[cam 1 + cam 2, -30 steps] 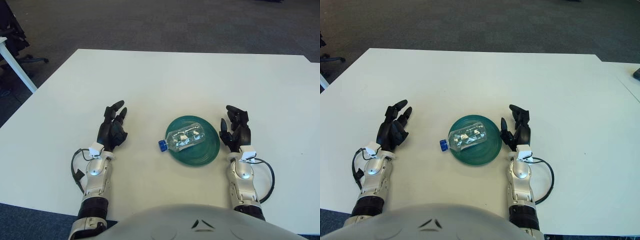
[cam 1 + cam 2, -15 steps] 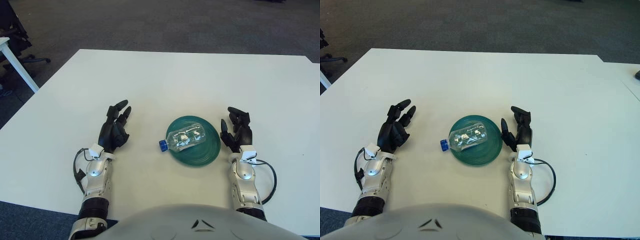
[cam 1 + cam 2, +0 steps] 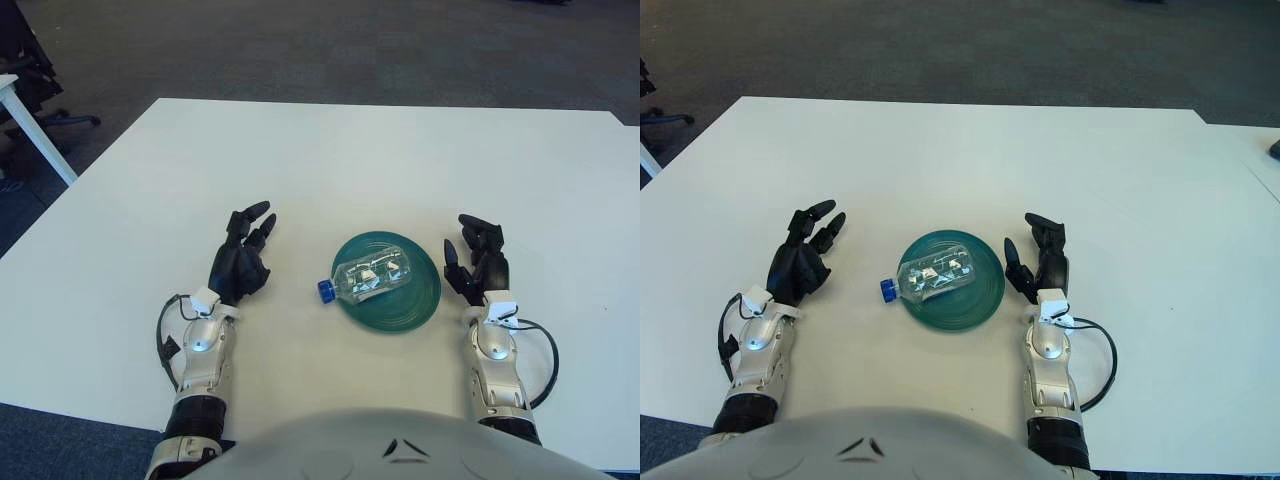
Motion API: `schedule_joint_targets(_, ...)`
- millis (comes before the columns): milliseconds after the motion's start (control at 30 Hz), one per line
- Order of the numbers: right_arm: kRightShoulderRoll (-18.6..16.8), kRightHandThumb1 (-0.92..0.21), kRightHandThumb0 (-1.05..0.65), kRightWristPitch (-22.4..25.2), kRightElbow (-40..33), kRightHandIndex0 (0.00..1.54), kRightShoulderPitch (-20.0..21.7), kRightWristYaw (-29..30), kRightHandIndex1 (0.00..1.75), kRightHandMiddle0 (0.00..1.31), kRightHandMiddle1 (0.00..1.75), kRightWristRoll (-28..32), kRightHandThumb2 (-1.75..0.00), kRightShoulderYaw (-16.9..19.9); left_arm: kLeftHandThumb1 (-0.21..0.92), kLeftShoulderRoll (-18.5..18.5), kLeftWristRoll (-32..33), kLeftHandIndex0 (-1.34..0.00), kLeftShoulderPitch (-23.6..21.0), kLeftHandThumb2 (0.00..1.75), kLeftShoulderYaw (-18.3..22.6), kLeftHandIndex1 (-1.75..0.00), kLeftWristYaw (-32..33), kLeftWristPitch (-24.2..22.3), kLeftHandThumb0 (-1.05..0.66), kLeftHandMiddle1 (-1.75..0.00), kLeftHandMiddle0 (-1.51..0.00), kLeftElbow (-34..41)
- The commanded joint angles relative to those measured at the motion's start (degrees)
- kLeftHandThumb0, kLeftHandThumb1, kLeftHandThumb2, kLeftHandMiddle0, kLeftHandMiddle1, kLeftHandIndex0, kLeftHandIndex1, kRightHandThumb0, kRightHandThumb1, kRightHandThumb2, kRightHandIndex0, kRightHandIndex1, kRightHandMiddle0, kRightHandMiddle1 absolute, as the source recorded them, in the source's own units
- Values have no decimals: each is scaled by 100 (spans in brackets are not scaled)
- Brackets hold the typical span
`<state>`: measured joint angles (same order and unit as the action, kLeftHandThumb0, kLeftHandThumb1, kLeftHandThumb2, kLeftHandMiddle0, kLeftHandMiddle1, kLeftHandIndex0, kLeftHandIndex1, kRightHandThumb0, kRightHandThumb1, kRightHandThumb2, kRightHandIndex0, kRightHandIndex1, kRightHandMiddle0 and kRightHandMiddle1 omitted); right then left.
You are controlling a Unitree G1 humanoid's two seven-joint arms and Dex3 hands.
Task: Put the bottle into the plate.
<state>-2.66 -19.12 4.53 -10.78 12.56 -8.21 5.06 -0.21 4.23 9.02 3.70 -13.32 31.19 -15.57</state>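
A clear plastic bottle [image 3: 372, 276] with a blue cap [image 3: 325, 291] lies on its side across a round green plate [image 3: 405, 308]. The cap end sticks out over the plate's left rim. My left hand [image 3: 244, 254] hovers over the white table [image 3: 330, 160] to the left of the plate, fingers spread and empty. My right hand [image 3: 478, 260] is just right of the plate, fingers relaxed and empty, not touching the bottle.
The table's far edge and the dark carpet [image 3: 330, 45] lie beyond. A white table leg [image 3: 35, 128] and an office chair base stand at the far left. A black cable [image 3: 540, 355] loops by my right wrist.
My left hand has shifted right, toward the plate. My right hand has drifted slightly right. The bottle and plate have not moved.
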Motion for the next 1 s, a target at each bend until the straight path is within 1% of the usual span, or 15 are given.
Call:
schedule_joint_targets(0,71,-86,-62,30,-92,37,-43,-29,53,2,108,-34,-44,-18,92,-67,-262,0,389,101,-106,-99,279,-251,-67,-4,-46,-14)
schedule_joint_targets(133,92,-87,-62,30,-110,37,-66,-36,52,2,108,-36,-43,-30,92,-104,-287,0,469,101,-190,-99,360,-334,-69,-5,-47,126)
schedule_joint_targets(200,108,-87,-63,40,-127,37,-86,-58,52,2,108,-20,-42,-40,92,-255,-270,-1,513,100,-312,-99,399,-329,-70,-5,-48,158)
schedule_joint_targets(367,135,-88,-63,56,-156,37,-128,-103,51,1,107,9,-41,-45,92,-420,-221,-4,576,96,-433,-101,481,-348,-72,-7,-52,199)
schedule_joint_targets(500,173,-89,-62,115,-215,37,-180,-180,51,1,107,41,-41,-50,92,-504,-142,-7,733,92,-497,-102,496,-453,-74,-8,-54,376)
schedule_joint_targets(700,202,-90,-62,199,-329,37,-237,-254,50,0,106,76,-40,-39,92,-566,-180,-9,931,90,-615,-103,536,-482,-76,-9,-55,565)
schedule_joint_targets(767,190,-90,-62,182,-337,37,-231,-258,51,1,106,99,-40,-41,92,-615,-217,-12,984,87,-669,-104,587,-523,-77,-10,-57,589)
schedule_joint_targets(967,170,-89,-61,207,-357,38,-254,-261,51,2,107,90,-40,-70,92,-796,-194,-17,1244,81,-851,-105,734,-752,-78,-13,-61,880)
